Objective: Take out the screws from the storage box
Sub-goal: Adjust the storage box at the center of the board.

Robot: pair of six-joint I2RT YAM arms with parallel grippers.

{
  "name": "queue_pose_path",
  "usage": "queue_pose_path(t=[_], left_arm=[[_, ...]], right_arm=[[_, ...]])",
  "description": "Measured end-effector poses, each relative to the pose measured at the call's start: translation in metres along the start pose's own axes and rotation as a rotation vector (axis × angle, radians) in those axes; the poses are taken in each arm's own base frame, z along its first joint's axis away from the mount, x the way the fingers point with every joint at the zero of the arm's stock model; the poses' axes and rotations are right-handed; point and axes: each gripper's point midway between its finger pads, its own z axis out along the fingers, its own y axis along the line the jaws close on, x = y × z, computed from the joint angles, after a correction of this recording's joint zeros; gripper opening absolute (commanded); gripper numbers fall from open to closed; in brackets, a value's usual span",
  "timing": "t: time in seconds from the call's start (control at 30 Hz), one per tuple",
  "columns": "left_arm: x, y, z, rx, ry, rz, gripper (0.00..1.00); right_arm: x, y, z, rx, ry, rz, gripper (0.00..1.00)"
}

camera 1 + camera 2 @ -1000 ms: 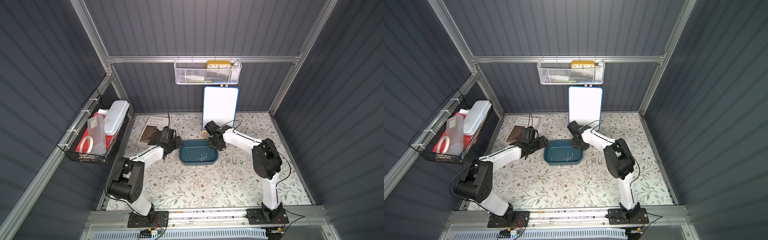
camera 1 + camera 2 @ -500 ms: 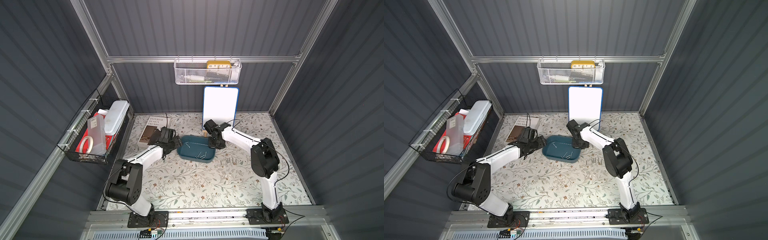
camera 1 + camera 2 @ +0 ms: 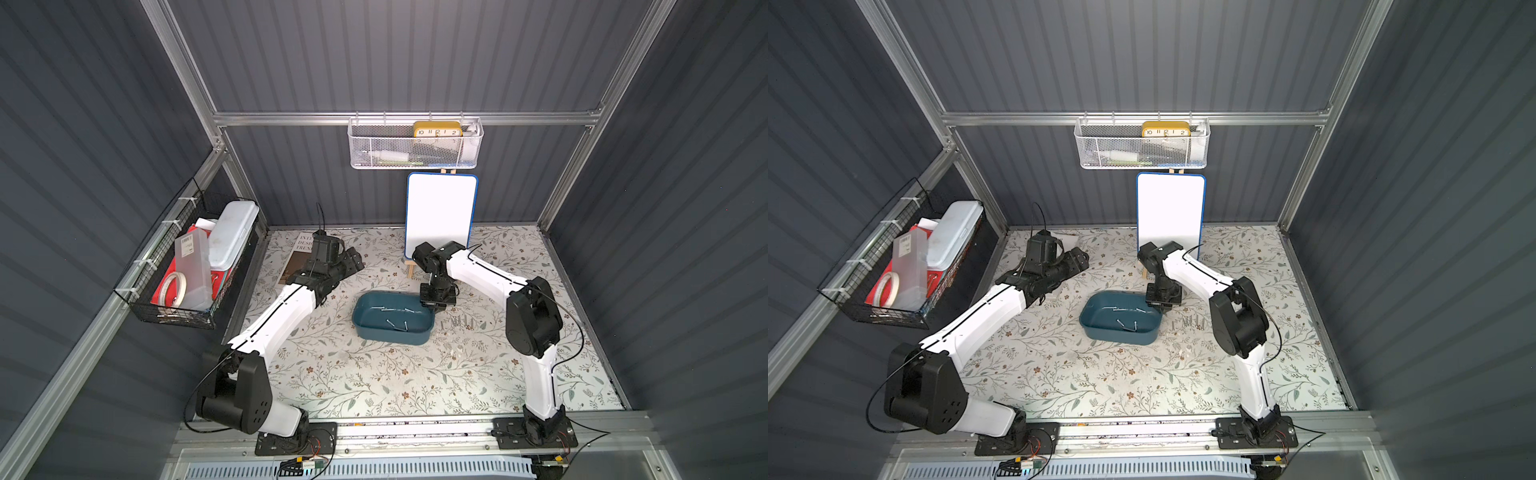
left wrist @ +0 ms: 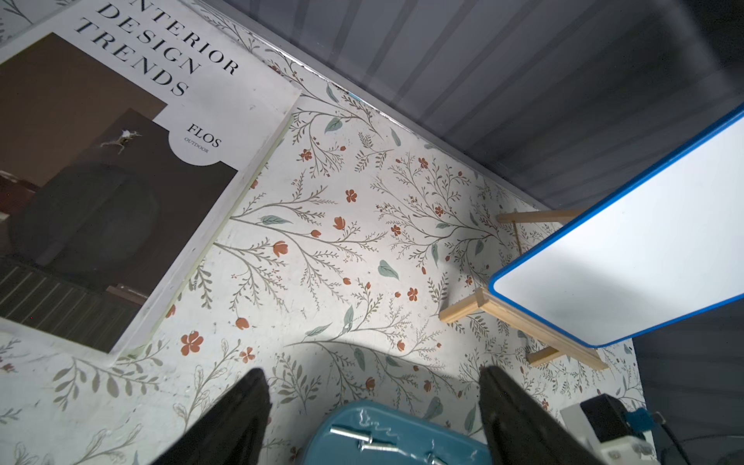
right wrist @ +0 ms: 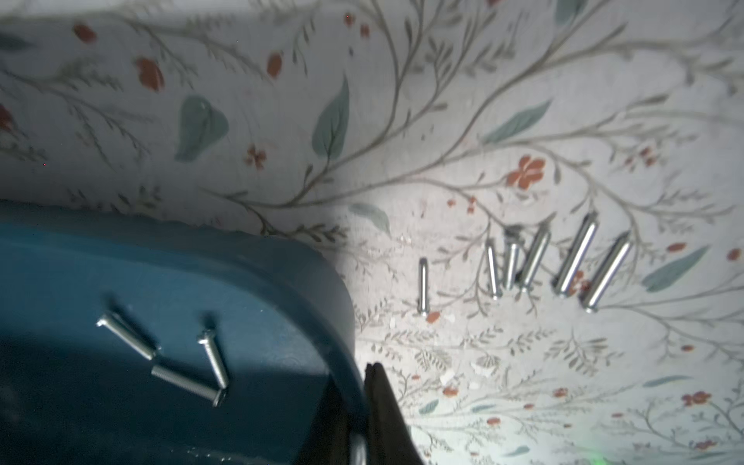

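Observation:
The storage box, a dark teal tray, sits mid-table. Several screws lie inside it. Several more screws lie in a row on the floral table just right of the box. My right gripper points down at the box's far right corner, shut on the box's wall with one finger inside and one outside. My left gripper hangs open to the far left of the box, apart from it, with nothing between its fingers.
A magazine lies at the far left under the left arm. A whiteboard on a wooden easel stands behind the right gripper. A white mesh basket hangs on the back wall and a black wire basket on the left wall.
The left gripper has risen clear of the box's left rim and opened a little wider. The right gripper has shut on the box's right wall. The screws inside have shifted.

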Motion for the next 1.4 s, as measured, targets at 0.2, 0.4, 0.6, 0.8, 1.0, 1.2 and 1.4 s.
queue_pose_path(t=[0.2,0.4,0.6,0.8,1.0,1.2,1.4], left_arm=[[0.004,0.003,0.0,-0.01,0.014,0.0,0.85],[0.014,0.011,0.003,-0.031,0.034,-0.001,0.85],[0.026,0.021,0.008,-0.052,0.052,-0.007,0.86],[0.051,0.039,0.015,-0.078,0.094,-0.023,0.86],[0.063,0.047,0.019,-0.086,0.108,-0.052,0.86],[0.062,0.046,0.02,-0.077,0.092,-0.077,0.86],[0.066,0.049,0.021,-0.077,0.09,-0.108,0.86]], right_arm=[[0.022,0.005,-0.001,-0.056,0.112,0.027,0.0],[0.023,0.005,0.001,-0.052,0.131,0.038,0.0],[0.008,0.012,0.003,-0.071,0.068,0.031,0.0],[-0.017,0.017,0.003,-0.075,-0.052,-0.003,0.0],[-0.032,0.02,0.009,-0.071,-0.104,-0.064,0.0],[-0.035,0.019,0.016,-0.067,-0.121,-0.1,0.03],[-0.036,0.018,0.016,-0.066,-0.134,-0.122,0.12]])
